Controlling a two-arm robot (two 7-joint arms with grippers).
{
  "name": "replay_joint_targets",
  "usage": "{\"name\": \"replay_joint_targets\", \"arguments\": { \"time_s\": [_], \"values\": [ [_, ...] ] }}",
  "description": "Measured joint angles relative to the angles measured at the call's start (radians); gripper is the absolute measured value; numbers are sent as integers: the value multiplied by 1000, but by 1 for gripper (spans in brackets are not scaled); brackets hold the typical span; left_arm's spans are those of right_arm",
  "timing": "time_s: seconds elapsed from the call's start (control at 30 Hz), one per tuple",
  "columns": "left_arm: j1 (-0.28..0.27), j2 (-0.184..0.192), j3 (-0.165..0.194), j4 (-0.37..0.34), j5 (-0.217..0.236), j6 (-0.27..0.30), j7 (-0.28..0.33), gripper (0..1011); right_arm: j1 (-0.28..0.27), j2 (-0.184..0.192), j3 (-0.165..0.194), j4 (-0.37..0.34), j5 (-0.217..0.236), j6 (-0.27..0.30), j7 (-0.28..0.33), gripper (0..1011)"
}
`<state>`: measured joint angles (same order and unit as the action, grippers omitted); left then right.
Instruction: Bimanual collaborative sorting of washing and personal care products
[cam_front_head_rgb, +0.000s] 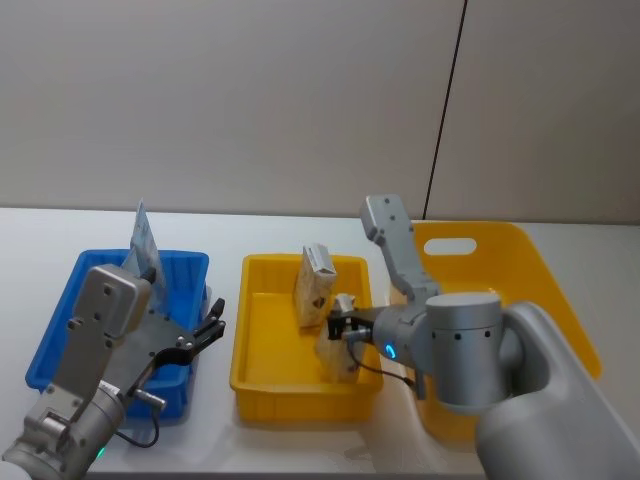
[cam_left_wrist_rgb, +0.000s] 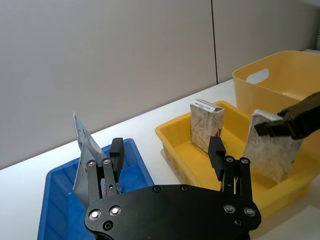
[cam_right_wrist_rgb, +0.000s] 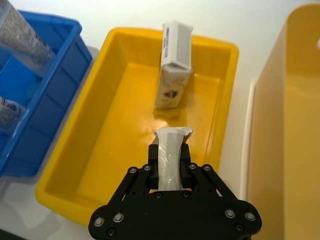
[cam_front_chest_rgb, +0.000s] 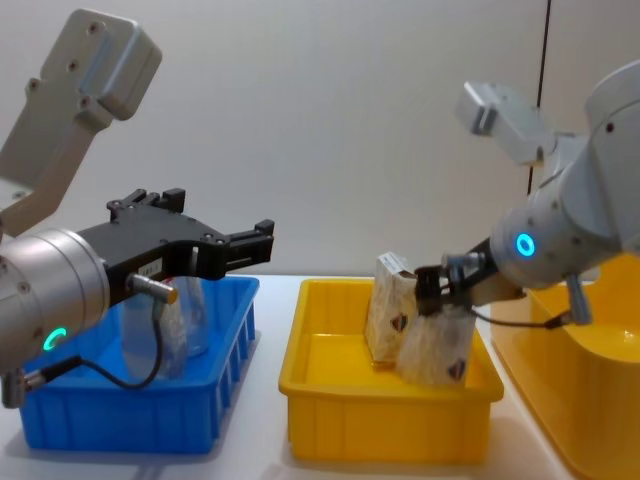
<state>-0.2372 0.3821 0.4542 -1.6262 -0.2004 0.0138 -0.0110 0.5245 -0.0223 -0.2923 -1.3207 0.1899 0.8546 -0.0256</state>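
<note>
Right gripper (cam_right_wrist_rgb: 170, 156): the fingers are pinched tight on the top end of a beige pack (cam_right_wrist_rgb: 171, 145), one on each side. The pack hangs with its long axis pretty much upright, tipped a little, bottom end down inside the yellow tray (cam_front_chest_rgb: 380, 425) on its right side. Can't tell if it touches the floor of the tray.

Just behind it a second pack (cam_front_head_rgb: 315, 287) stands upright near the tray's back wall, folded top up, logo low on its face. The two are close. A tall yellow basket (cam_front_head_rgb: 545, 275) with a handle cut-out sits right beside the tray.

Left gripper (cam_left_wrist_rgb: 166, 150) hangs above the blue bin (cam_front_chest_rgb: 120, 425), fingers spread wide, nothing in them. A couple of tubes (cam_left_wrist_rgb: 82, 150) stand in the bin, crimped ends up, leaning back.
</note>
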Motion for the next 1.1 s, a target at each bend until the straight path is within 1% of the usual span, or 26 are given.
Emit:
{"name": "replay_joint_targets", "arguments": {
  "time_s": [0.07, 0.3, 0.37, 0.4, 0.6, 0.87, 0.93, 0.97, 1.0, 1.03, 1.07, 1.1],
  "values": [
    [0, 0, 0, 0, 0, 0, 0, 1001, -3, 3, 1, -11, -4, -5, -3, 206],
    [0, 0, 0, 0, 0, 0, 0, 1001, -18, 18, 1, -81, -27, -39, -13, 149],
    [0, 0, 0, 0, 0, 0, 0, 1001, -24, 25, 1, -105, -35, -51, -17, 141],
    [0, 0, 0, 0, 0, 0, 0, 1001, -24, 25, 1, -105, -35, -51, -17, 139],
    [0, 0, 0, 0, 0, 0, 0, 1001, -37, 43, 1, -175, -56, -82, -25, 118],
    [0, 0, 0, 0, 0, 0, 0, 1001, -62, 73, 13, -293, -89, -109, -44, 117],
    [0, 0, 0, 0, 0, 0, 0, 1001, -71, 82, 20, -334, -100, -111, -54, 117],
    [0, 0, 0, 0, 0, 0, 0, 1001, -71, 82, 20, -334, -100, -111, -54, 117],
    [0, 0, 0, 0, 0, 0, 0, 1001, -81, 91, 28, -372, -110, -111, -63, 117],
    [0, 0, 0, 0, 0, 0, 0, 1001, -81, 91, 28, -372, -110, -111, -63, 117],
    [0, 0, 0, 0, 0, 0, 0, 1001, -90, 97, 37, -403, -117, -109, -70, 117],
    [0, 0, 0, 0, 0, 0, 0, 1001, -94, 100, 40, -415, -120, -108, -75, 114]
  ]
}}
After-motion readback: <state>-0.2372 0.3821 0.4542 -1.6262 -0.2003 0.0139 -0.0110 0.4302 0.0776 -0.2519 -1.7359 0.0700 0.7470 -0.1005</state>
